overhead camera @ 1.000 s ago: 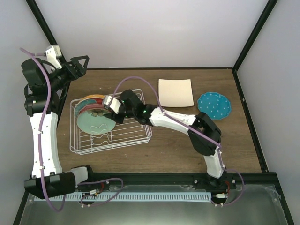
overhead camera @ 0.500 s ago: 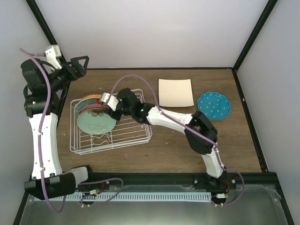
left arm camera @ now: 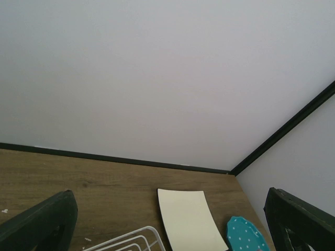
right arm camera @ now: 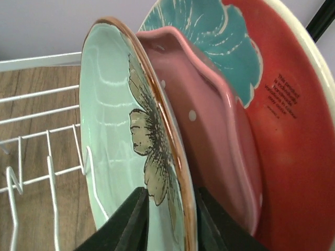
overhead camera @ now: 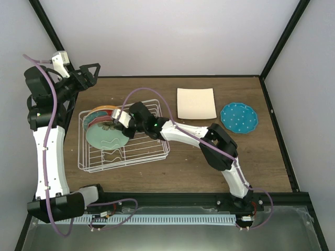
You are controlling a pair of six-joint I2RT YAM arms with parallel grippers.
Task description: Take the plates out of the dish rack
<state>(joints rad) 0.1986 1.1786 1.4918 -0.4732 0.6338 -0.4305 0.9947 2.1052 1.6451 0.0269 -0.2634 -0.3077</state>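
The white wire dish rack sits left of centre. Upright in its left end stand the mint green flower plate, a pink plate behind it and the larger red-and-teal floral plate behind that. I cannot make out the orange dotted plate. My right gripper straddles the mint plate's rim, one finger on each face, jaws narrowed onto it. The square cream plate and the teal dotted plate lie flat on the table. My left gripper is open and empty, raised at the far left.
The left wrist view looks over the back of the table, showing the cream plate, the teal dotted plate and a corner of the rack. The rack's right half shows bare wires. White walls with black frame posts enclose the table.
My right gripper was already at the mint plate's rim; it has sunk slightly and narrowed its jaws. The left arm has barely moved.
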